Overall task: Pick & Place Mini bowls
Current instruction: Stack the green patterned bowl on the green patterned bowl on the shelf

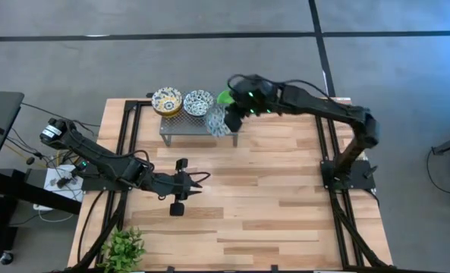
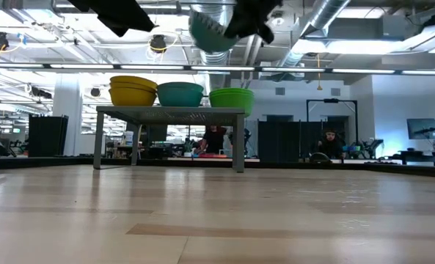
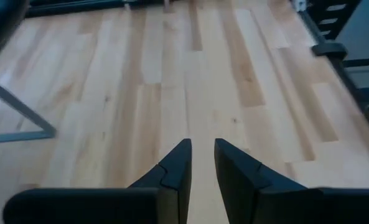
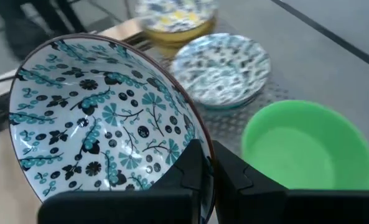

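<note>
High view first, and the biggest thing in it is the pale wooden slatted table (image 1: 285, 197) with the grey perforated metal stand (image 1: 180, 125) at its far edge, where the bowls are collecting. On that stand sit a yellow-cream patterned bowl (image 1: 167, 101), a blue-and-white patterned bowl (image 1: 199, 102) beside it, and a plain bright green bowl (image 1: 225, 98) half hidden under the right arm. Over the stand's right part the right gripper (image 1: 235, 114) holds a second blue-and-white patterned bowl (image 1: 218, 120) tilted on its edge, the jaws pinched on its rim. So I'd judge the job partly done: several bowls are up on the stand, one is in the air, and whether it is coming or going I can't say from where I stand. No other bowls show on the table, so how many are left is hard to tell. The left gripper (image 1: 194, 183) waits well above the middle of the boards, well apart from the stand, its fingers (image 3: 175, 174) close together with only a narrow gap and nothing between them. Low view adds what the overhead cannot: the yellow bowls are a stack with two rims showing, and the held bowl hangs clear above the stand's top, touching nothing. Right wrist view gives the smallest details: the dark fingers (image 4: 193, 165) clamped over the rim of the carried bowl, its teal flower pattern facing the camera, and the green bowl's empty inside just beside it.
</note>
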`<state>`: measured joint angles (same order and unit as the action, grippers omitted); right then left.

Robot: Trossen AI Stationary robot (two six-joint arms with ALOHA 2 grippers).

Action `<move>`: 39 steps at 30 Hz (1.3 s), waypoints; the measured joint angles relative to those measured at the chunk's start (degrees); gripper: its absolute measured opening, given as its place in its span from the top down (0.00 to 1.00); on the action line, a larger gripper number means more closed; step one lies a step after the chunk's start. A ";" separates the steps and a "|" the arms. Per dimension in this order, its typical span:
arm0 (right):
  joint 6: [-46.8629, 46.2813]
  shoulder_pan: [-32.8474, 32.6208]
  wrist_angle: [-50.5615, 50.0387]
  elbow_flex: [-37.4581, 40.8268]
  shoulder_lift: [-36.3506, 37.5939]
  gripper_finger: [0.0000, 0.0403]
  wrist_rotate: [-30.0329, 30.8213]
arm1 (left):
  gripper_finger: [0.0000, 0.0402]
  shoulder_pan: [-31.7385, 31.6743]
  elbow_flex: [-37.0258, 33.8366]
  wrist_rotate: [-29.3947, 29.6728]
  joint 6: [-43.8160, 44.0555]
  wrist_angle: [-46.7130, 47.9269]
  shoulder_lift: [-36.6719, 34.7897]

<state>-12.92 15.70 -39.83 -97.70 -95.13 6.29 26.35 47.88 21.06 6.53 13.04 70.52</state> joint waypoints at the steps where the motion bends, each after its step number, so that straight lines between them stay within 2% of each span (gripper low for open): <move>1: 0.33 1.15 -0.84 -1.70 -1.51 0.98 -0.23 | 0.82 0.00 0.00 0.81 -0.40 0.44 0.00; 9: 5.28 7.78 -5.64 -18.42 -13.54 0.98 -1.01 | 0.82 0.02 0.00 2.06 -1.36 1.07 0.00; 19: 7.02 11.97 -10.55 -37.41 -27.09 0.98 -4.94 | 0.82 0.02 0.00 2.06 -1.36 1.07 0.00; 30: 3.83 16.08 -12.90 -36.60 -28.37 0.98 -10.86 | 0.82 -0.07 0.00 2.06 -1.45 1.03 0.02; 39: 2.94 15.71 -11.32 -36.66 -28.94 0.98 -17.02 | 0.82 -0.07 0.00 2.06 -1.38 1.03 0.04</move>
<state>-9.98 31.41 -51.15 -134.37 -124.07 -10.73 26.28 47.88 23.11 5.15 14.06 70.57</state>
